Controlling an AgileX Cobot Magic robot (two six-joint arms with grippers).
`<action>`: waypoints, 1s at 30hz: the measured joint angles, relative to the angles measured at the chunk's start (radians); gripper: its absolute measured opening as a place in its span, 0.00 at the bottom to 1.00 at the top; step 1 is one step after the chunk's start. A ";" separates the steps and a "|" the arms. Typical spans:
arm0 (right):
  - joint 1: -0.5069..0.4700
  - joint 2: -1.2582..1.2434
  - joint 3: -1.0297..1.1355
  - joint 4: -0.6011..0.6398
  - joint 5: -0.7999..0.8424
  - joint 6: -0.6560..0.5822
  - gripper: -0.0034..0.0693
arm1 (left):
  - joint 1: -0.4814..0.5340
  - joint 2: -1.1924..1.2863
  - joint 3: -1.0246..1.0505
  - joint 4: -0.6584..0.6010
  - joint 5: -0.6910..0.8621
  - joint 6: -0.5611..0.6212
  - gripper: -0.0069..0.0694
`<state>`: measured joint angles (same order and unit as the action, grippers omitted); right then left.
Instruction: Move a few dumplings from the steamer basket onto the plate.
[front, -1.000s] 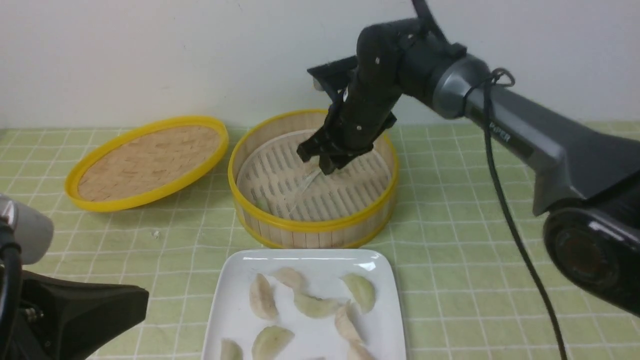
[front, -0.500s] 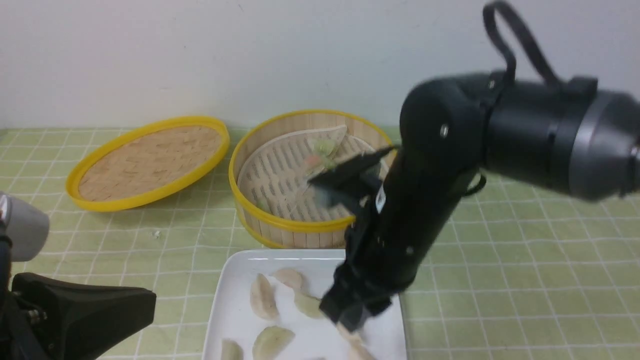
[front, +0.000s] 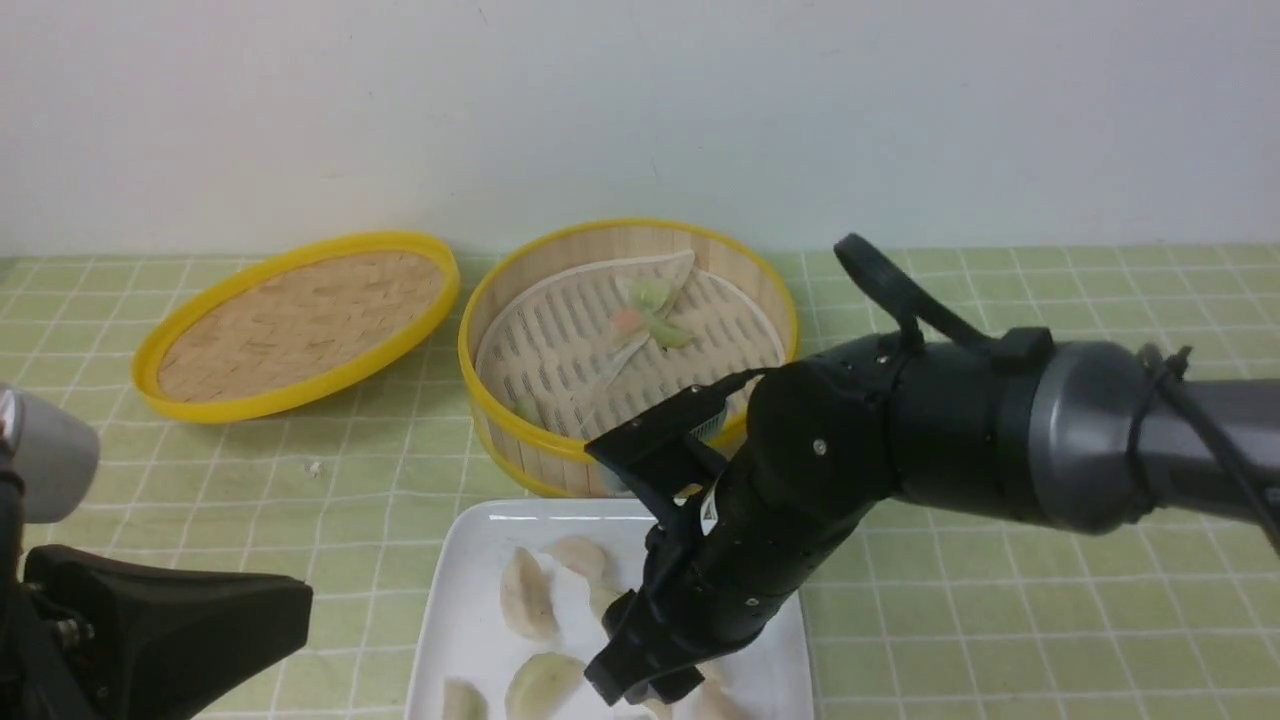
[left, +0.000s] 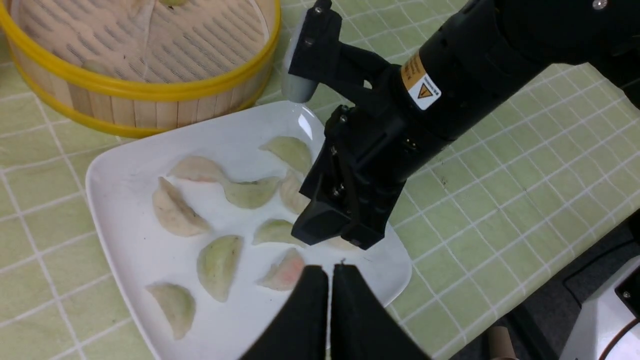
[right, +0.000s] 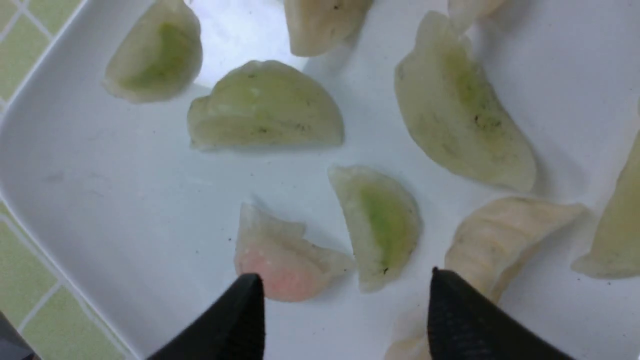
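The white plate (front: 470, 560) at the front holds several pale dumplings (front: 525, 595). My right gripper (front: 645, 690) hangs low over the plate's right part, open, nothing between its fingers. In the right wrist view the right gripper (right: 345, 290) spreads wide just short of a pink-tinted dumpling (right: 280, 260) and a green-centred one (right: 380, 225), both lying on the plate (right: 125, 200). Behind it, the steamer basket (front: 520, 430) holds a few dumplings (front: 650, 310) on its slotted floor. My left gripper (left: 330, 270) is shut and empty to the left of the plate.
The shallow woven yellow-rimmed lid (front: 300, 320) leans on the green checked cloth left of the basket. The left arm's black gripper (front: 150, 620) fills the front-left corner. The wall stands right behind the basket. The table edge (left: 550, 280) drops off beside the plate.
My right arm has swung from inside the basket down over the plate, and its gripper has opened. A pink-tinted dumpling now lies on the plate by its tips. The left arm has barely moved.
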<state>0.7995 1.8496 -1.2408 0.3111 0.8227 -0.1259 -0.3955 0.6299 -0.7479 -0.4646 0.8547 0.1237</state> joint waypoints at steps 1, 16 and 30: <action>0.000 0.000 -0.011 -0.003 0.011 0.003 0.64 | 0.000 0.000 0.000 0.000 0.000 0.000 0.08; 0.000 -0.689 -0.106 -0.402 0.215 0.311 0.05 | 0.000 0.000 0.000 0.000 -0.093 0.002 0.08; 0.000 -1.808 0.466 -0.698 0.000 0.603 0.03 | 0.000 0.066 0.000 -0.008 -0.354 0.003 0.08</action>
<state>0.7995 0.0417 -0.7746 -0.3873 0.8227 0.4775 -0.3955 0.6956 -0.7479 -0.4721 0.5011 0.1266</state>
